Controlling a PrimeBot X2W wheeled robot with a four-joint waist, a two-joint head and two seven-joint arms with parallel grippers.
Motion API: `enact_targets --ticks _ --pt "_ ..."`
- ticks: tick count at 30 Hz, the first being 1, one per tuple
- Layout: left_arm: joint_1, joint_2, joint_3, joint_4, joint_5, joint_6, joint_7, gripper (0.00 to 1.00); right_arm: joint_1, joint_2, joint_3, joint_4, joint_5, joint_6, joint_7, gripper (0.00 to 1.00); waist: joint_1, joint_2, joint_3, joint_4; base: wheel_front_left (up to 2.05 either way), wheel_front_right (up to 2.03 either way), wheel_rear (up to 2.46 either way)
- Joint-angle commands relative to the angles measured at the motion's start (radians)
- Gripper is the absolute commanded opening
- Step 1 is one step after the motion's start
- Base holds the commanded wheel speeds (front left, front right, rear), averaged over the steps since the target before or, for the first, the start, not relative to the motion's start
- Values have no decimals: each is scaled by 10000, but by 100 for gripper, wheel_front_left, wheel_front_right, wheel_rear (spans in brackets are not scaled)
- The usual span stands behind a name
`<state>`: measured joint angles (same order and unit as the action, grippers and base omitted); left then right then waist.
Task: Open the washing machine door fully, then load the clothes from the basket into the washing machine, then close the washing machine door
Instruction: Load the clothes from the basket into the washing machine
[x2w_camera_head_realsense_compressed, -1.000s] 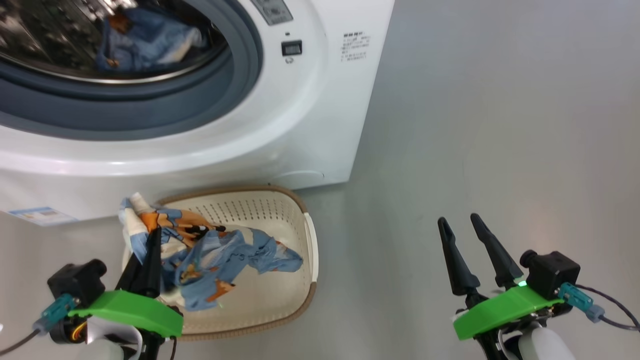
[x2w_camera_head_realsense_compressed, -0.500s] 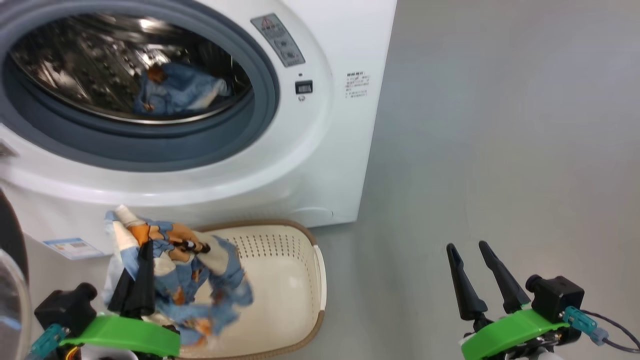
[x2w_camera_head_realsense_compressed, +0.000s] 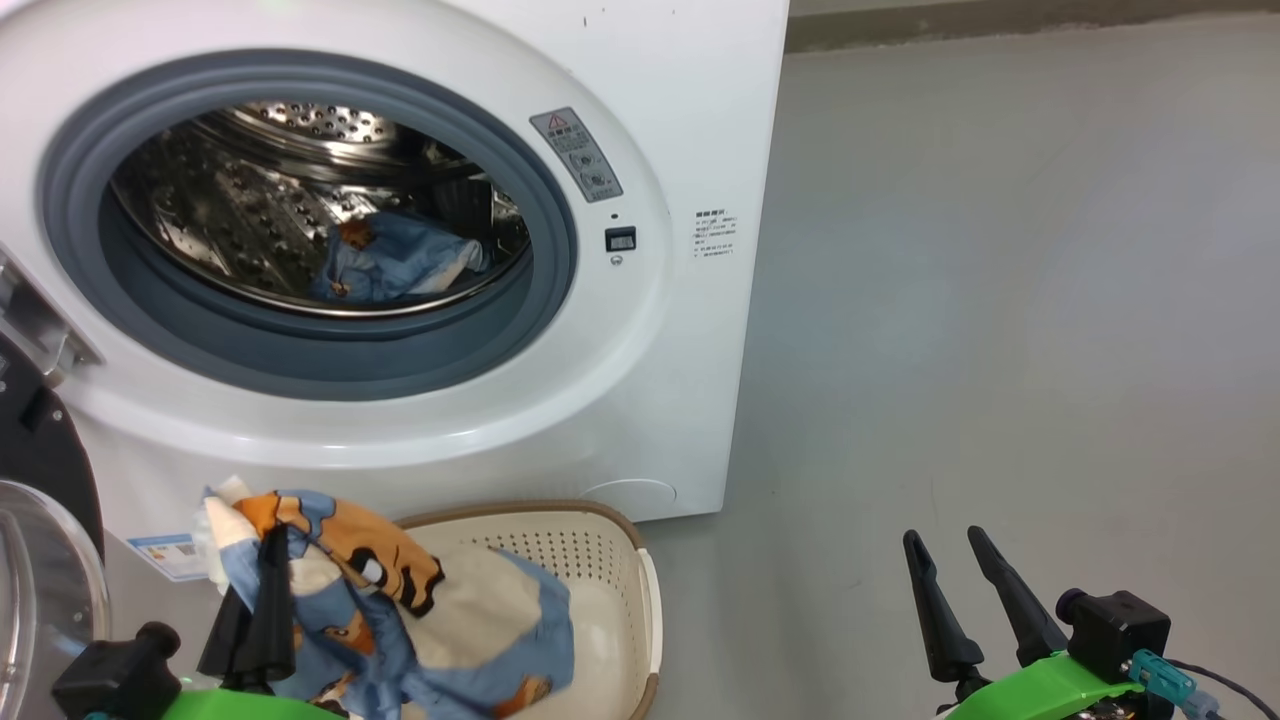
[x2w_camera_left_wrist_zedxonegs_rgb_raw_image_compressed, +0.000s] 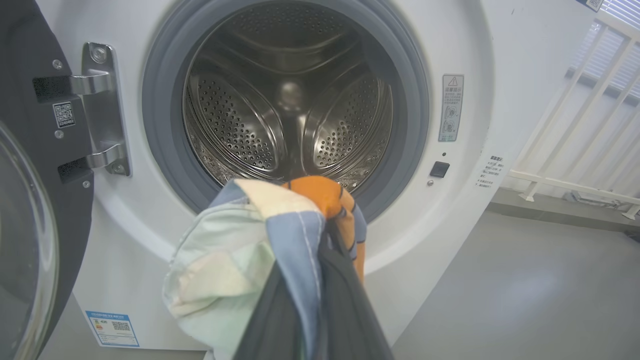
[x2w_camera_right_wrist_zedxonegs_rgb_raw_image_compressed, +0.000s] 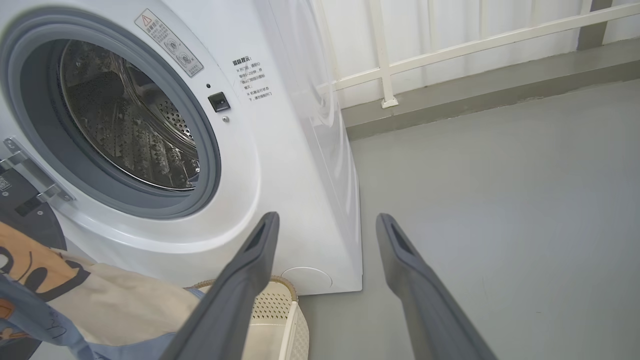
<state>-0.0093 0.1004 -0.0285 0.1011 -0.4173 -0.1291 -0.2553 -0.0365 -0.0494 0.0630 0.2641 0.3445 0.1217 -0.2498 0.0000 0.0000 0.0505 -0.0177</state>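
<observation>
Heads up, operator: your left claw (x2w_camera_head_realsense_compressed: 270, 560) is clamped shut on the blue cartoon-print garment (x2w_camera_head_realsense_compressed: 420, 620), pinching it near one bunched end. The rest hangs below and to the claw's right, over the cream basket (x2w_camera_head_realsense_compressed: 642, 570). I can't tell whether the trailing end is clear of the basket, because it runs off the bottom of the head view.

The steel drum (x2w_camera_left_wrist_zedxonegs_rgb_raw_image_compressed: 285, 110) sits straight ahead of the claw and a bit above it, with another blue garment (x2w_camera_head_realsense_compressed: 400, 262) already lying inside. The washing machine door (x2w_camera_head_realsense_compressed: 45, 470) stands open just off the claw's left, with its hinge (x2w_camera_left_wrist_zedxonegs_rgb_raw_image_compressed: 100, 107) up and to the left. Your right claw (x2w_camera_head_realsense_compressed: 943, 545) is spread wide with nothing in it, well off to the side over bare floor (x2w_camera_head_realsense_compressed: 1000, 300).

Stuff I'd worry about:
- That dangling tail. Push forward too low and it'll likely drag over the grey gasket (x2w_camera_head_realsense_compressed: 330, 360) and end up draped across the lip, where the door would trap it later.
- If the tail catches the basket's rim, you could tip or drag the whole thing.
- The grip is on a small fold, so a quick swing might shake it loose short of the opening.
- Drifting left risks bumping the door partly closed.
</observation>
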Motion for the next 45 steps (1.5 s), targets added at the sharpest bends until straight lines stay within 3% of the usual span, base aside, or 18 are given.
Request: enact_targets --ticks 1,29,45 --pt "-115 85 427 -384 178 -15 -64 0 -50 -8 254 -229 -74 90 -120 100 0 0 -114 2 0 0 0" --pt "397 -291 957 -934 774 -15 -65 0 120 -8 299 -381 -230 90 -120 100 0 0 -395 -61 0 0 0" --pt "-787 -375 742 -852 102 -15 -65 0 -264 -8 459 -643 -222 90 -120 100 0 0 1144 -188 0 0 0"
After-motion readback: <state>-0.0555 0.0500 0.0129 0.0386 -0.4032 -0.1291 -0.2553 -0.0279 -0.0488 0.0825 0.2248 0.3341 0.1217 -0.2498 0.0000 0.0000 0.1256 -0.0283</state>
